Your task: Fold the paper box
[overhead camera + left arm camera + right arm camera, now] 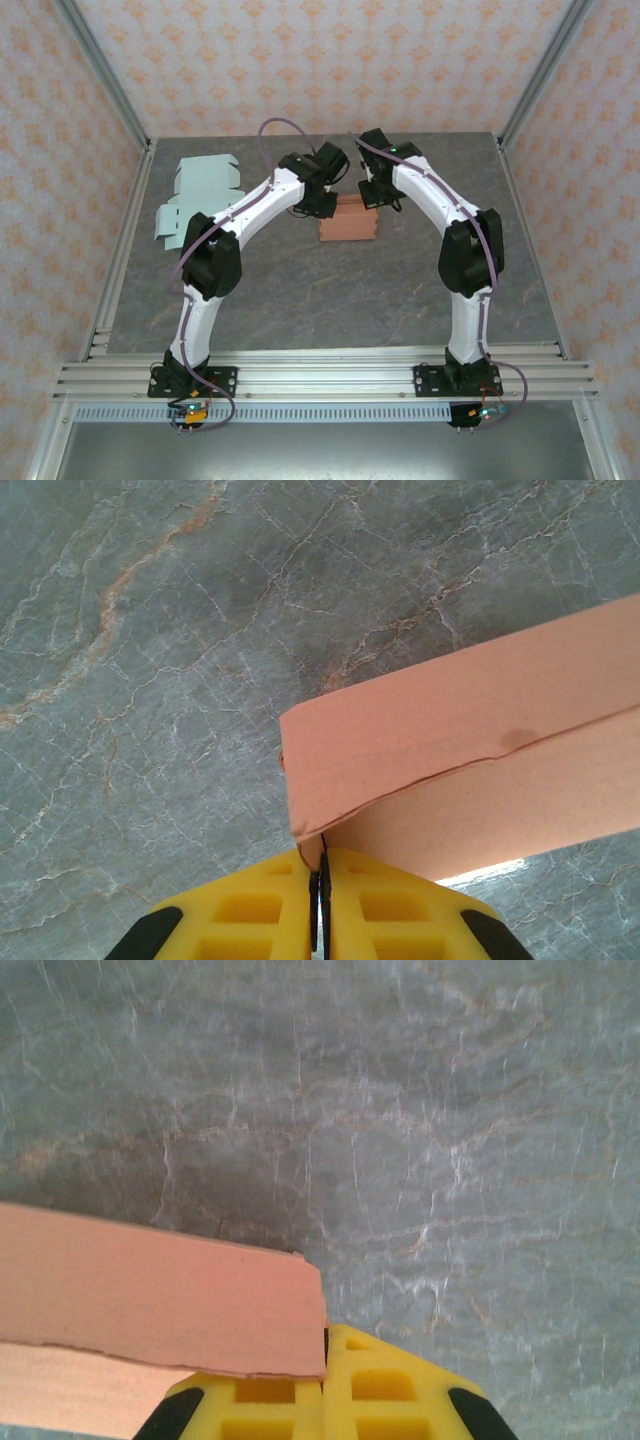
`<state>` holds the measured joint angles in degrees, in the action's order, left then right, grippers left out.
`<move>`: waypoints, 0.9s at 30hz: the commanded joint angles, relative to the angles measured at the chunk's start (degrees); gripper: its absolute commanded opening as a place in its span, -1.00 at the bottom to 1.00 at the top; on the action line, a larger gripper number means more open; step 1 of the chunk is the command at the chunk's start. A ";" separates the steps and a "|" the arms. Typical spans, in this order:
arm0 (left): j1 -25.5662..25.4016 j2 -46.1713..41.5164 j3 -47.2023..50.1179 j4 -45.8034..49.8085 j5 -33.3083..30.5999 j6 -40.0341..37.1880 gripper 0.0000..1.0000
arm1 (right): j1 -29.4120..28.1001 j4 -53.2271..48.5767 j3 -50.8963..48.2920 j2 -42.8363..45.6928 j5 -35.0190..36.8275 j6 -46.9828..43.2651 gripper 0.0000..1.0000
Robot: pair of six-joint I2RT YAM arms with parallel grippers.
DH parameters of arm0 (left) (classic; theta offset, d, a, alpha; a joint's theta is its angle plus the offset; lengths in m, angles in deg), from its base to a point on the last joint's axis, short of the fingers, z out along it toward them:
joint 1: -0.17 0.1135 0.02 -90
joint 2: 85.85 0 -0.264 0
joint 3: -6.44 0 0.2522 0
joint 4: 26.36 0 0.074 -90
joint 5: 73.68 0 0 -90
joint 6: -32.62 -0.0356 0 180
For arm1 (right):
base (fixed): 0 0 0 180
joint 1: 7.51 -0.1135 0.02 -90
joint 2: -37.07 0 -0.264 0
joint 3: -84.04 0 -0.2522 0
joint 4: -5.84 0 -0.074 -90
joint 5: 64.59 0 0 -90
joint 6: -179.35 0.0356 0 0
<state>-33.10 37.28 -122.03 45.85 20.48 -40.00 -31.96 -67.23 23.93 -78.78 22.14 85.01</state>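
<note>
The salmon-pink paper box lies at the middle of the grey table, folded up into a small upright shape. My left gripper is at its left end and my right gripper at its far right corner. In the left wrist view the yellow fingers are slightly open, and a thin corner flap of the box is at the gap between them. In the right wrist view my right gripper is shut, with the box panel ending right at the seam and covering the left finger's tip.
A flat pale green box blank lies at the far left of the table. Metal frame posts and patterned walls ring the table. Open marbled surface lies in front of the box.
</note>
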 commanded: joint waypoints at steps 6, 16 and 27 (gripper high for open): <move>-0.77 0.44 1.55 -2.13 -1.01 2.84 -0.78 | -0.74 -12.36 7.77 -5.17 -3.28 3.92 -0.86; -0.96 -3.37 7.80 -6.54 -3.48 6.49 -0.81 | -0.63 -14.60 9.58 -5.79 -7.27 9.07 -0.82; -0.98 -4.98 10.95 -9.68 -0.28 8.80 -0.84 | -0.69 -10.19 9.71 -5.65 -11.50 17.76 -0.82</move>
<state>-33.12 32.67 -112.85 36.37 17.33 -32.91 -31.83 -78.81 31.95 -83.44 15.87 99.54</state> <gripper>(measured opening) 0.084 0.091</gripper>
